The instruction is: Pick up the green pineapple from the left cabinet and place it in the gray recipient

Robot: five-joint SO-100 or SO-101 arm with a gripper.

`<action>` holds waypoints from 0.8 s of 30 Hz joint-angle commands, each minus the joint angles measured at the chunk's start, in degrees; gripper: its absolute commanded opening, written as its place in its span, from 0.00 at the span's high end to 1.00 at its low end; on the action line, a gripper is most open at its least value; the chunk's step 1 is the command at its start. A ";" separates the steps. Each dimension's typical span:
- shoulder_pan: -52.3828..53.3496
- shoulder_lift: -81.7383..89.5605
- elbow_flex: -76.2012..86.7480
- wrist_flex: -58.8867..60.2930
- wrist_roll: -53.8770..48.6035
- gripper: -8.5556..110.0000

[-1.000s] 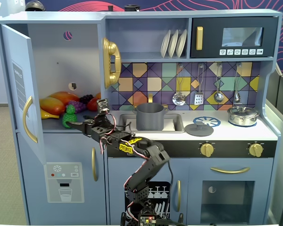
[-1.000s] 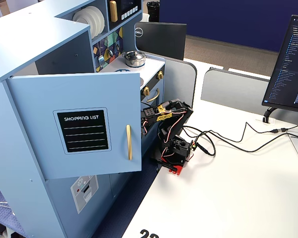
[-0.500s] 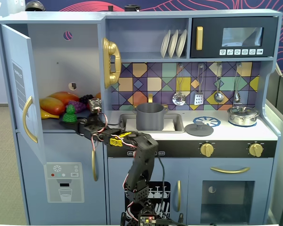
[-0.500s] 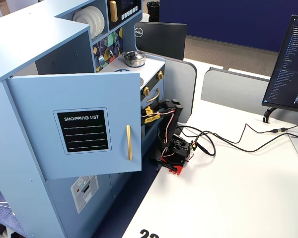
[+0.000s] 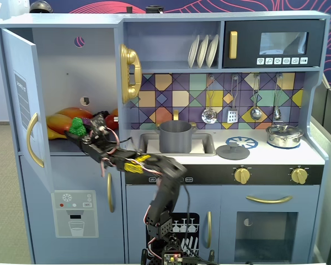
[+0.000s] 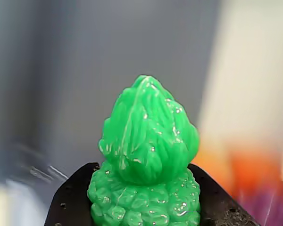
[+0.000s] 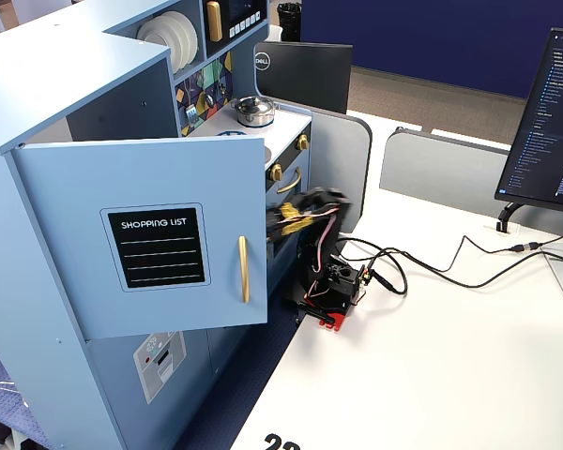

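The green pineapple (image 5: 76, 127) is a bright green bumpy toy with a leafy top. It sits between my black gripper (image 5: 83, 131) jaws at the front of the open left cabinet (image 5: 71, 66), just above its shelf. In the wrist view the pineapple (image 6: 148, 150) fills the centre, leafy top up. My gripper (image 6: 144, 193) is shut on its bumpy body, with a black finger (image 6: 73, 202) on each side. The gray recipient (image 5: 175, 136) stands in the sink to the right of the cabinet. In the side fixed view the cabinet door (image 7: 150, 244) hides the gripper and the pineapple.
Orange and yellow toy fruit (image 5: 71, 115) lie on the cabinet shelf behind the pineapple. The open door (image 5: 25, 105) stands at the left. A gold phone (image 5: 129, 72) hangs on the cabinet's right wall. A round lid (image 5: 233, 151) and a silver lidded pot (image 5: 284, 135) are on the counter.
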 commanded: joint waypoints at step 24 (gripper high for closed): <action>57.04 22.41 -16.26 44.38 15.73 0.93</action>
